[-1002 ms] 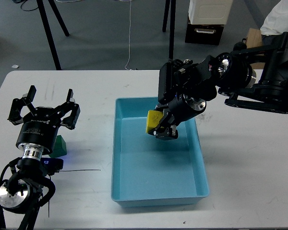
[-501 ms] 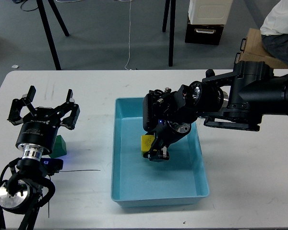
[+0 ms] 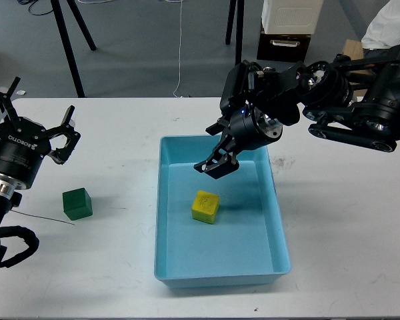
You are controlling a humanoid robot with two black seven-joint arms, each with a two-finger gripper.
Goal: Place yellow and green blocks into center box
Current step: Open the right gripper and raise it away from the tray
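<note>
Yellow block (image 3: 205, 206) lies inside the center box (image 3: 167, 220), on the floor roughly mid-length and left of the midline, clear of all four walls. Near-cubic, so no clear long axis; it sits flat, turned slightly off square with the box walls, top face lighter and faintly marked. Box is a light-blue rectangular tray, smooth plastic-looking, rounded corners, long axis running away from the robot. Right gripper (image 3: 217, 165) hangs above the box's far half, apart from the yellow block, dark fingers pointing down-left; they hold nothing, and stand wide open. Green block (image 3: 77, 203), matte dark cube, sits upright on the white table (image 3: 120, 127) well left of the box. Left gripper (image 3: 30, 127) is beyond the green block, prongs spread wide, empty.
</note>
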